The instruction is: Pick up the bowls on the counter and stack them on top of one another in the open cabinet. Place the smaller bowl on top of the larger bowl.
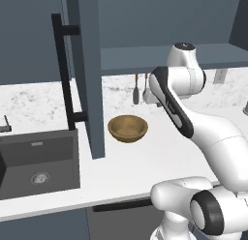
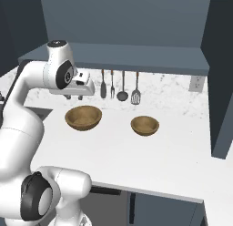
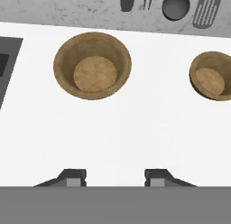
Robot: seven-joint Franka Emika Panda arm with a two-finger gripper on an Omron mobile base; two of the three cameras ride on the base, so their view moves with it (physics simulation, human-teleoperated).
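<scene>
While hanging high over the counter (image 2: 118,147), gripper (image 3: 115,175) spread apart with nothing between the two dark tips. Looking straight down in the hand view at the white top.

Larger bowl (image 3: 92,66) sitting upright on the counter, ahead of the tips and a bit left, near the sink (image 1: 38,161). Smaller bowl (image 3: 211,75) off to the right, well apart from the big one, also upright. Both below the hanging tools (image 2: 122,86) on the far wall. Both empty.

Open cabinet (image 2: 123,52) up above, shelf bare where seen, door (image 1: 89,74) with the black handle swung out on the left.

Looks like the very start of the job: no bowl picked up yet, none on the shelf. Big bowl likely first, since the little one has to go on top. Next move: slide forward and left until one tip is inside the rim and one outside, then go down and pinch the thick rim. Must not push the bowl toward the sink.
</scene>
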